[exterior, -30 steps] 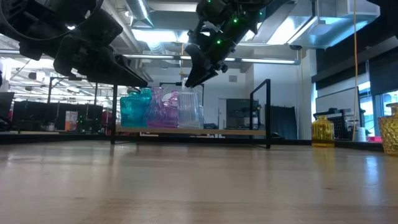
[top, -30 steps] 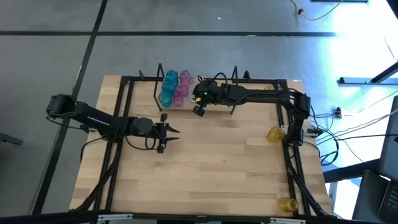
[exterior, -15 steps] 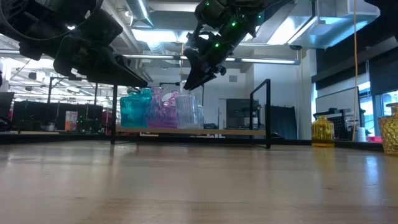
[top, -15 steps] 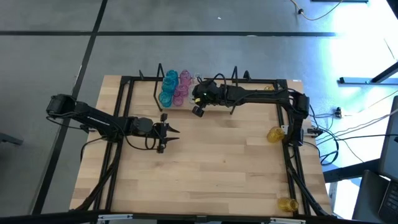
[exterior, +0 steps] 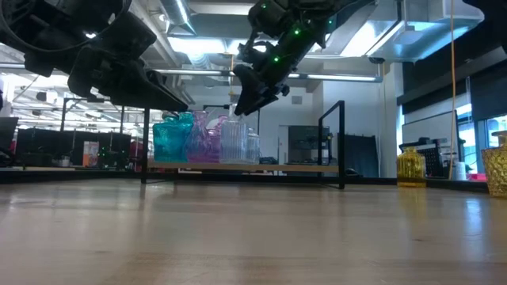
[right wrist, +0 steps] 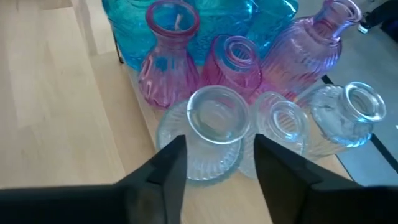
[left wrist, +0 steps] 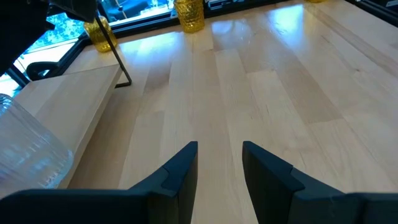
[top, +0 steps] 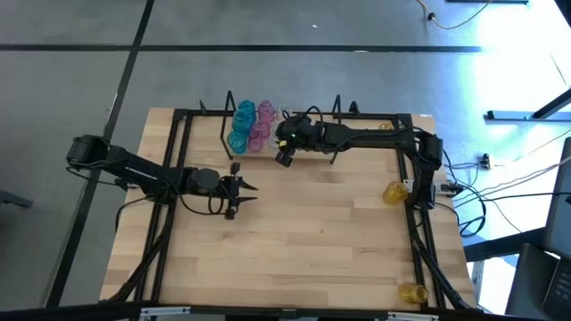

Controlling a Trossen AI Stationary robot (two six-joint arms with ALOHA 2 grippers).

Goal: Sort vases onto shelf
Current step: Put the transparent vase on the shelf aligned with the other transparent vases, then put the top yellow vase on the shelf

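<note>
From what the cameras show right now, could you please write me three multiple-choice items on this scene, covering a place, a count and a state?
1. Where do the three yellow vases stand?
A. on the shelf
B. along the table's right edge
C. in the left claw

2. How many clear vases show in the right wrist view?
A. one
B. three
C. five

3. The left claw is:
A. open, empty
B. shut on a vase
C. out of view

Answers: 1 B, all sit by the right edge, off the shelf; 2 B, three clear vases stand before the pink ones; 3 A, bare table shows between its fingers.

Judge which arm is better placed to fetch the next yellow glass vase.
Probably right. The yellow glass vases stand by the table's right edge near that arm's base; the open right gripper is empty; the left gripper waits farther away.
</note>
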